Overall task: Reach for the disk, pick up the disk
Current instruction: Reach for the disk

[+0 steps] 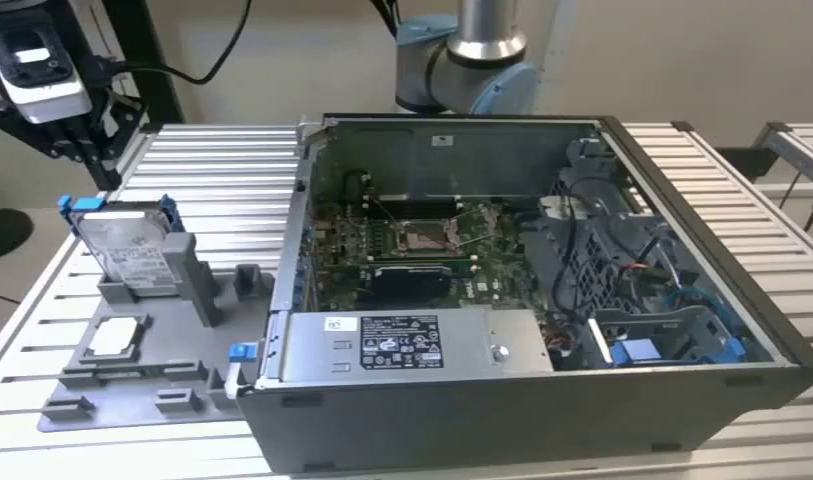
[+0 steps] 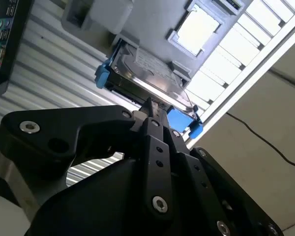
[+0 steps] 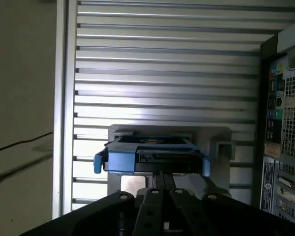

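Closed and empty at the gripper [image 2: 151, 104], tips pressed together. Just beyond those tips and apart from them, the disk [image 2: 147, 69], standing on edge in the gray holder [image 1: 179, 270], blue carrier edge turned toward the fingers.

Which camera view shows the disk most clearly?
The exterior view: the disk stands upright in a grey holder with its label facing the camera. The second wrist view shows its silver face obliquely; the first wrist view shows its blue edge.
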`<state>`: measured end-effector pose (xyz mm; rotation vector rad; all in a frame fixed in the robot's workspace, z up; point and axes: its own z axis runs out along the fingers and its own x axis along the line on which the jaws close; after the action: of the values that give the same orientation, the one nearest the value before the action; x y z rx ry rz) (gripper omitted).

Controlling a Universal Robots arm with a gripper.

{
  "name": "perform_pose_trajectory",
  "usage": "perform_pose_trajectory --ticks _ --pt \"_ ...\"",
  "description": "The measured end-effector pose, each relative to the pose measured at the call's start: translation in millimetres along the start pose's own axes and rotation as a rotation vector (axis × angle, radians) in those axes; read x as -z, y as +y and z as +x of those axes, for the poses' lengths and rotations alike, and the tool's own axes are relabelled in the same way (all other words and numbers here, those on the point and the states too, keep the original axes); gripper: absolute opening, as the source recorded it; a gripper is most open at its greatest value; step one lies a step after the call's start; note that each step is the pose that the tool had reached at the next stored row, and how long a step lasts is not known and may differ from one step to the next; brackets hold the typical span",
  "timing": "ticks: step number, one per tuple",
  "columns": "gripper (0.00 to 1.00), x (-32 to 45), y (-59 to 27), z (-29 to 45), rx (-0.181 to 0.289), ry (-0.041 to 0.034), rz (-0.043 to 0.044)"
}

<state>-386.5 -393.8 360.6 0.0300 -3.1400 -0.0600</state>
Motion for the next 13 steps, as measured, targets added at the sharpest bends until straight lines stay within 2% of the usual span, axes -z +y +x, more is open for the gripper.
perform_pose_trajectory --ticks 4,13 --pt "0.0 0.0 0.8 2.7 0.0 0.0 0.0" --pt "0.0 -0.1 1.3 17.7 0.0 0.0 0.0"
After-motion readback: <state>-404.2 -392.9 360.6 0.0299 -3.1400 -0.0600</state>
